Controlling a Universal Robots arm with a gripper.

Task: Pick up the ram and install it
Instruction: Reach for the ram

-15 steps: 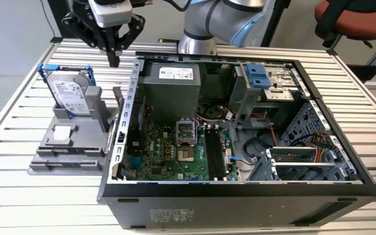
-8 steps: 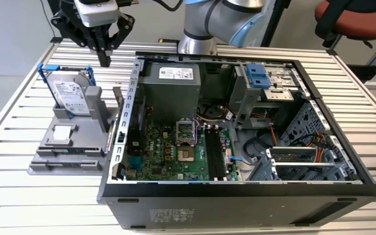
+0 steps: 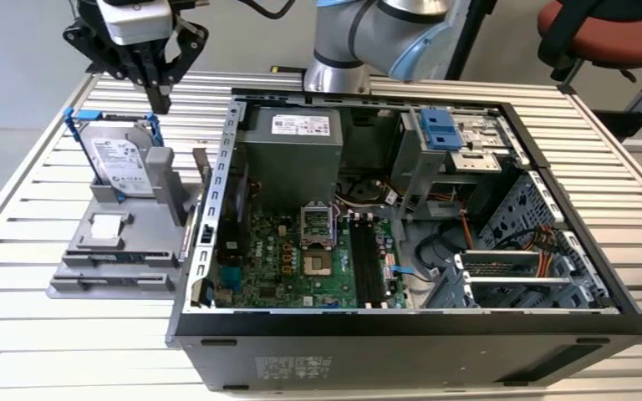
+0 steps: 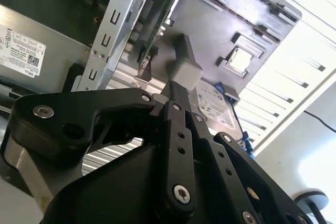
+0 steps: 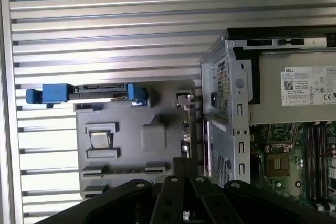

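Hovering jaws nr ram (image 5: 193,127), shut

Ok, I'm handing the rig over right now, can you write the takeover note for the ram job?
Gripper: shut, empty, above the grey holder, near the hard drive.
Ram: standing on edge in the holder, at its end farthest from the hard drive.
Done: nothing yet; ram untouched.
Left: the pick and the install; the black motherboard slots look empty.
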